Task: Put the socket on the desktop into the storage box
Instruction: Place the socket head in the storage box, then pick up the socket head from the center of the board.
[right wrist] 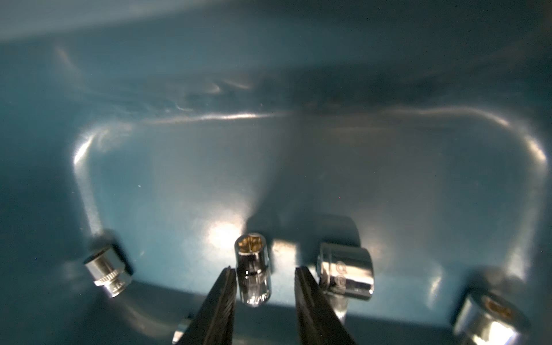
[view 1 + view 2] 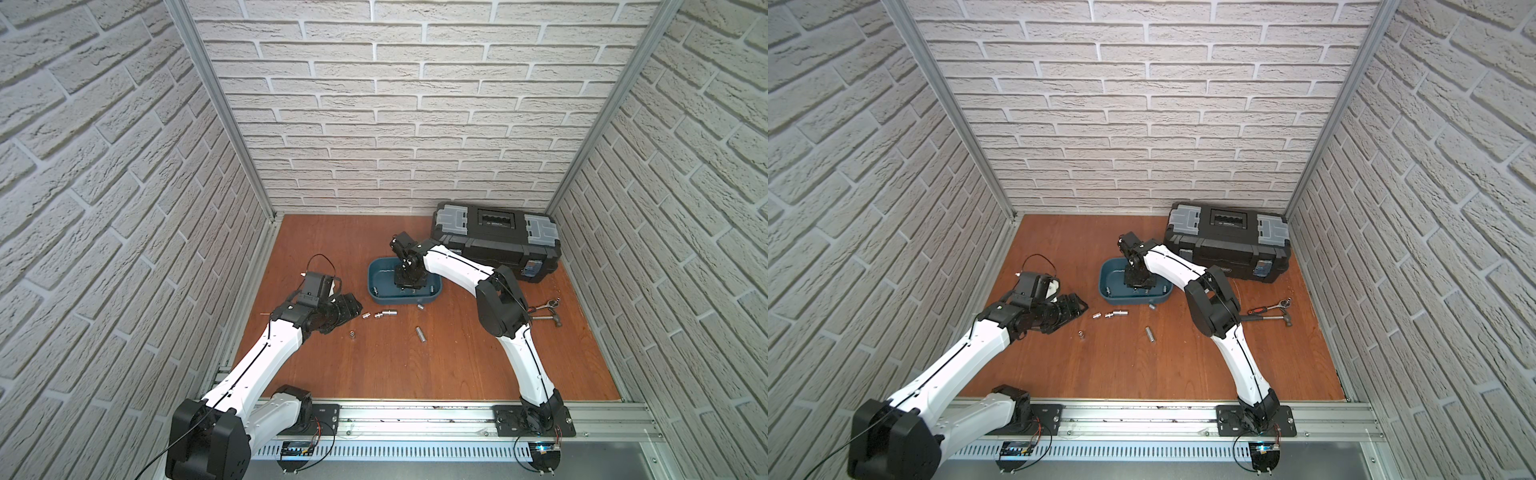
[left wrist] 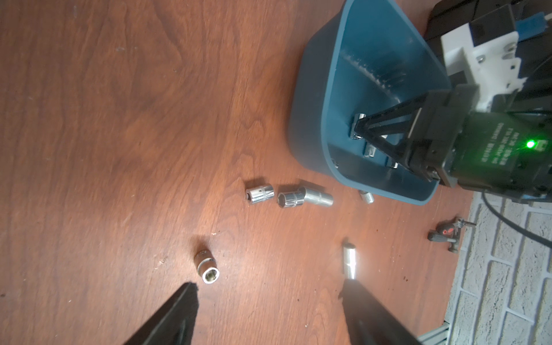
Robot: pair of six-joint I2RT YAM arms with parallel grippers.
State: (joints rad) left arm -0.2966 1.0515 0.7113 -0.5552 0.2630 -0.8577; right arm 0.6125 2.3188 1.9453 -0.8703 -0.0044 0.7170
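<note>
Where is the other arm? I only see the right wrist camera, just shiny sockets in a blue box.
Observer: The left gripper hovers over the desktop, to the left of the box, with its jaws wide open and empty.
Operator: Are any sockets outside the box?
Observer: Yes, several. One small socket lies right by the box's front wall.
Operator: What else is out there?
Observer: A black toolbox stands by the back wall, on the right side.
</note>
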